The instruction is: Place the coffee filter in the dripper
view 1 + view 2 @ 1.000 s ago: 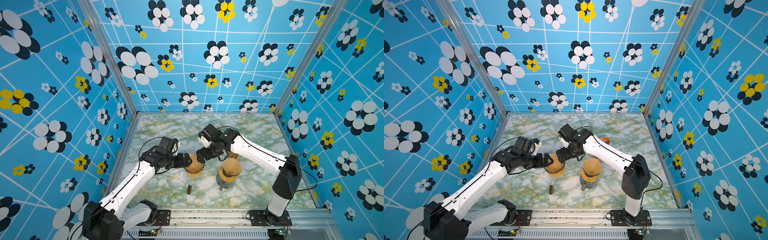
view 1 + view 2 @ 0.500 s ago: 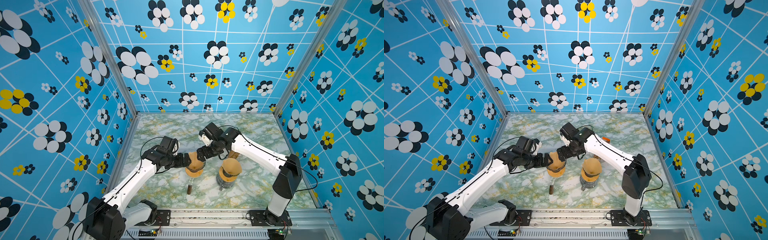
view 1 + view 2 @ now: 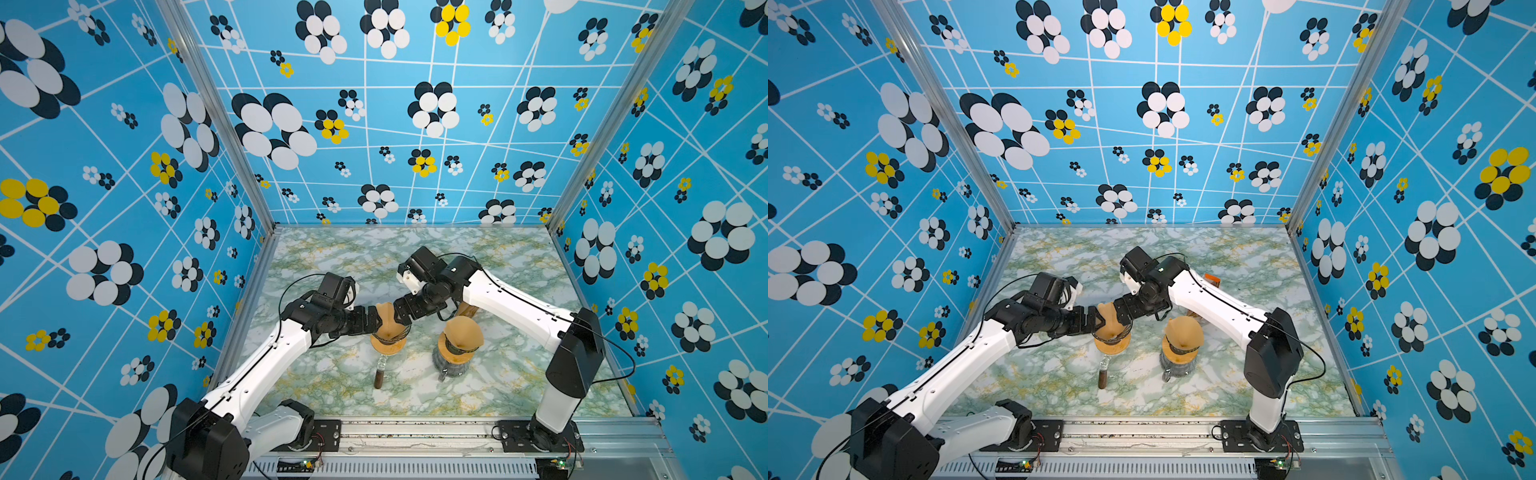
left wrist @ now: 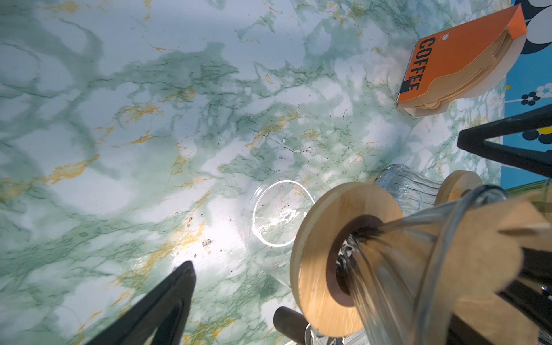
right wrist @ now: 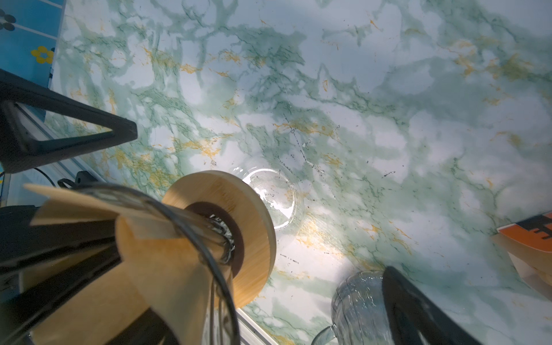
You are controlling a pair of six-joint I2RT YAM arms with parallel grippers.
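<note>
Mid-frame in both top views, the coffee filter [image 3: 385, 319] sits in the dripper [image 3: 389, 344], paper poking above its rim. The left gripper [image 3: 374, 322] and right gripper [image 3: 400, 318] flank it, jaws spread wide, seemingly gripping nothing. Only pulling clear looks left.

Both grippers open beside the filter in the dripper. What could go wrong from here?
1. The brown paper filter sticks up past the rim of the glass cone dripper with the wooden collar; it may not be seated.
2. The left gripper and right gripper, both open, flank the paper closely; pulling back could snag it or tip the dripper.
3. The filter-topped glass carafe stands close to the right arm's way back.
</note>
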